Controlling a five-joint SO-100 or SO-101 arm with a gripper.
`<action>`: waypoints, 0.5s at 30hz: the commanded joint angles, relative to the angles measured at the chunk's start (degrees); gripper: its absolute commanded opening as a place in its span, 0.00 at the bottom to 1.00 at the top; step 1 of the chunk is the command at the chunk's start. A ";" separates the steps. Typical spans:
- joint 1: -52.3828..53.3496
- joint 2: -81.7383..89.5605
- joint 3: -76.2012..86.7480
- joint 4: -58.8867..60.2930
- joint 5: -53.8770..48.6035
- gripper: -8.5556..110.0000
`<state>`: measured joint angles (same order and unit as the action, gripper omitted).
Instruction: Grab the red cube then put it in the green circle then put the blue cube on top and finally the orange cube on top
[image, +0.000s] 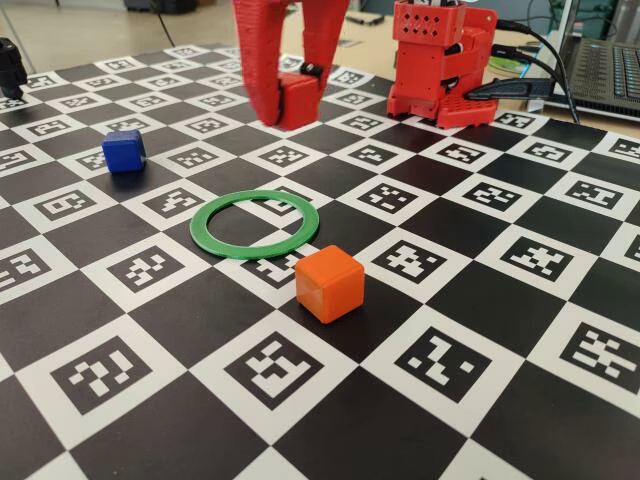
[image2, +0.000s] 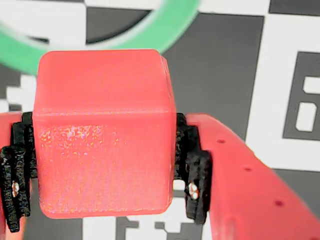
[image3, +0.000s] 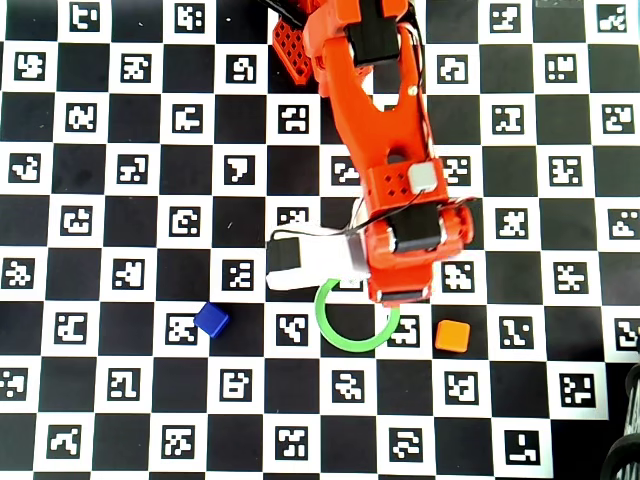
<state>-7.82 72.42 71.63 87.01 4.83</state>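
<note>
My red gripper (image: 292, 106) is shut on the red cube (image: 298, 100), held low over the checkered board just behind the green circle (image: 250, 252). In the wrist view the red cube (image2: 102, 135) fills the space between the black pads (image2: 192, 170) of the gripper (image2: 102, 175), and the green circle (image2: 145, 37) arcs across the top. The blue cube (image: 124, 150) sits on the board to the left, the orange cube (image: 329, 283) at the circle's near right edge. In the overhead view the arm hides the red cube and part of the green circle (image3: 322, 318); the blue cube (image3: 211, 319) and orange cube (image3: 453, 336) show.
The arm's red base (image: 440, 65) stands at the back of the board, with cables and a laptop (image: 605, 60) to its right. A black object (image: 10, 65) stands at the far left edge.
</note>
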 joint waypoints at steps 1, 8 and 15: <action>0.35 0.97 0.35 -3.34 0.00 0.13; 0.62 -2.90 0.62 -6.68 -0.44 0.13; 1.23 -6.86 1.32 -9.49 -0.88 0.13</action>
<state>-7.82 64.34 73.65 78.57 4.66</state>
